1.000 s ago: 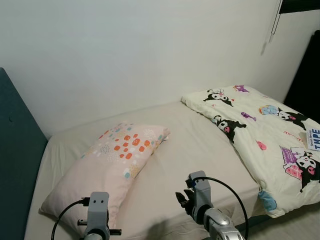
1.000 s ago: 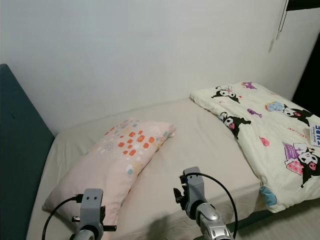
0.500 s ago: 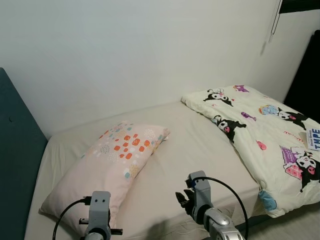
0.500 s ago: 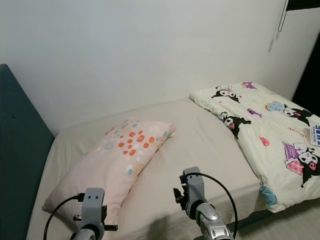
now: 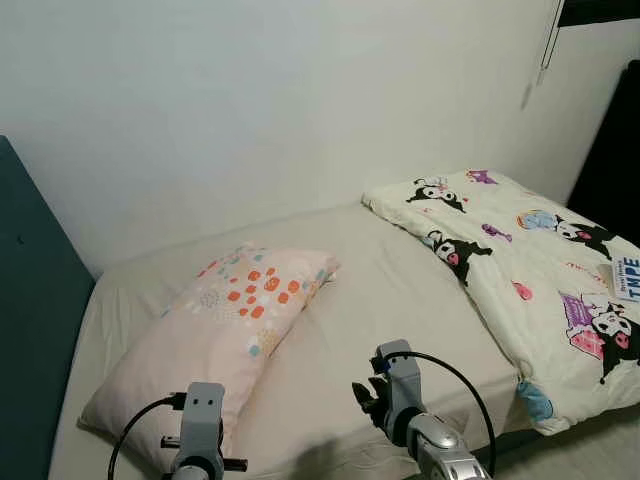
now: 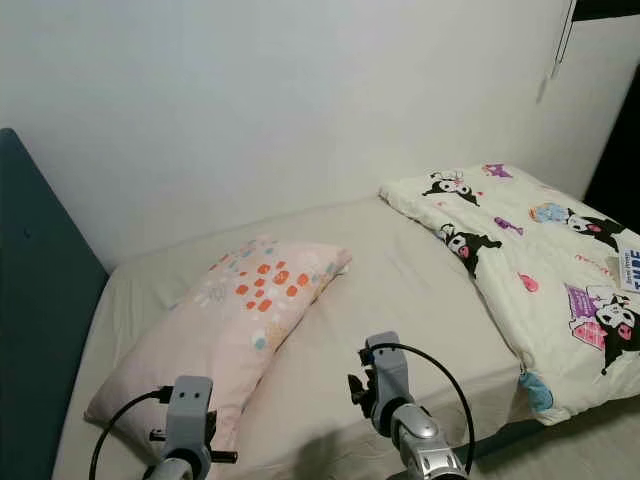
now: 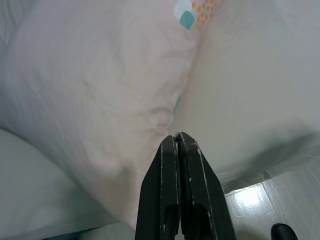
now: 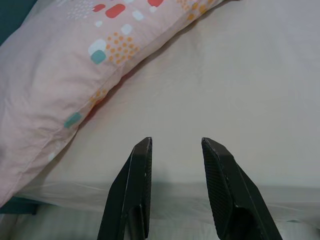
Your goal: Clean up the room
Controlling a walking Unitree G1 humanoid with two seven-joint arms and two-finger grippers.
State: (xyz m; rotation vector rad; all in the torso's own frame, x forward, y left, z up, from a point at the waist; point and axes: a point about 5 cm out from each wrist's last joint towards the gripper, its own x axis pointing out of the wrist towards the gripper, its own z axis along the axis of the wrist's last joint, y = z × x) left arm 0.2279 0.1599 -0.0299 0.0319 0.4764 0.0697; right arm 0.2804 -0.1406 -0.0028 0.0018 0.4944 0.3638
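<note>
A pink pillow (image 5: 225, 325) with orange and teal dots lies slantwise on the left half of the bed (image 5: 390, 290). A cream blanket (image 5: 540, 280) printed with black cartoon figures covers the bed's right end. My left gripper (image 7: 176, 137) is shut with nothing in it, held above the pillow's (image 7: 100, 85) near corner. My right gripper (image 8: 175, 145) is open and empty over the sheet (image 8: 240, 85) near the bed's front edge, the pillow (image 8: 75, 75) off to one side of it. Both wrists (image 5: 200, 430) (image 5: 400, 395) show low in the head views.
A dark teal headboard (image 5: 35, 320) stands at the bed's left end. A white wall (image 5: 280, 100) runs behind the bed. A dark curtain or door (image 5: 612, 150) is at the far right. Pale floor (image 7: 280, 195) lies below the bed's front edge.
The camera view has not shifted. Both grippers stay where they were, and the pillow and blanket have not moved.
</note>
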